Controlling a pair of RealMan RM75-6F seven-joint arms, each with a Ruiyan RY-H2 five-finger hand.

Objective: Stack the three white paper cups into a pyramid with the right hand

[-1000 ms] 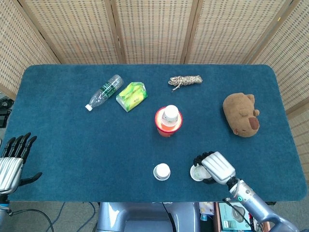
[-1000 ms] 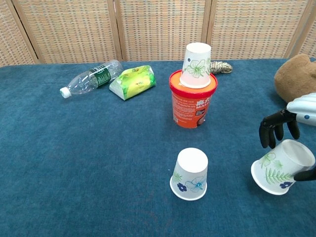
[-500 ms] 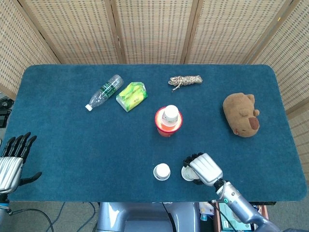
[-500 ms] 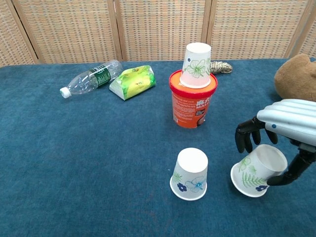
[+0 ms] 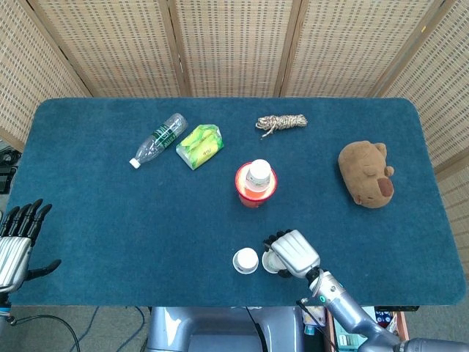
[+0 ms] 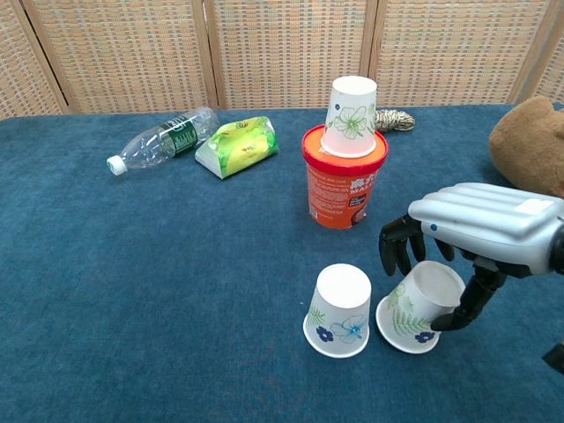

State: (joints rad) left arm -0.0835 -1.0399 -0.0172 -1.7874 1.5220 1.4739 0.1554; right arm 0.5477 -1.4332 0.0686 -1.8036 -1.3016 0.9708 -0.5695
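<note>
We have carried the tilted white paper cup with green leaf print point(image 6: 417, 304) leftward across the blue carpeted table point(image 6: 159, 264); our right hand point(image 6: 480, 233) grips it, dark fingers point(image 6: 398, 247) curled over its far wall, thumb beneath. It now sits just beside, at three o'clock of, the upturned white paper cup with blue flowers point(image 6: 339, 309), so the pyramid base looks nearly formed. The third white floral cup point(image 6: 351, 116) waits atop the orange tub point(image 6: 344, 181) at twelve o'clock. Our left hand point(image 5: 16, 246) rests open and empty.
</note>
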